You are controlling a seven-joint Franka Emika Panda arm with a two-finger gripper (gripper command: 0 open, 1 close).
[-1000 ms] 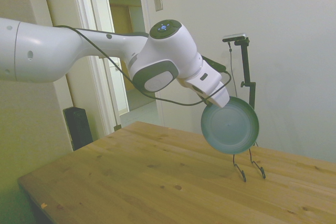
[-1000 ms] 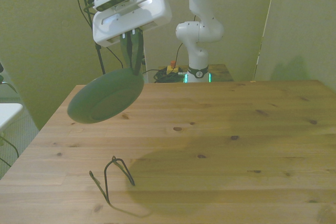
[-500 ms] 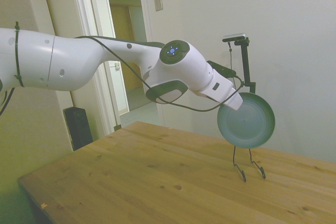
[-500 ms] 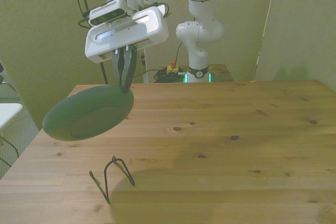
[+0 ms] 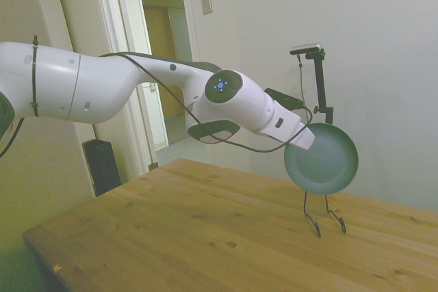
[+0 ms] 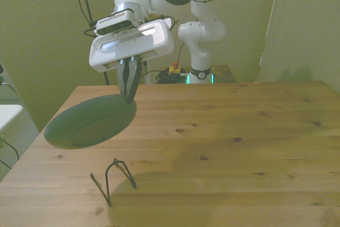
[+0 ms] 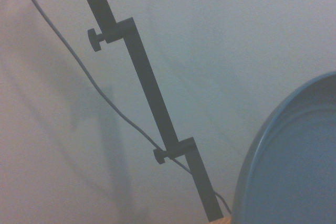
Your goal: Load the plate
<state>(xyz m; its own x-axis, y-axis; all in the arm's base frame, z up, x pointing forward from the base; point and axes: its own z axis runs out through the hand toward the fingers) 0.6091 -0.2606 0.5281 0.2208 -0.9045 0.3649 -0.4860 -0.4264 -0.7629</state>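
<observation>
Plate (image 6: 87, 121) slightly lower than before

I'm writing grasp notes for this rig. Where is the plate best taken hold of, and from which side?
By its raised rim, from the side, slanting down, as the gripper holds the plate now: the thin edge fits between the fingers, and the plate hangs down toward the wire rack.

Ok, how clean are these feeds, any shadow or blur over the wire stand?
Front view: sharp, yellow-green cast, a broad shadow spreads on the table beside the wire stand. Side view: sharp, even light. Wrist view: soft, showing the plate rim, a dark pole and a cable.
</observation>
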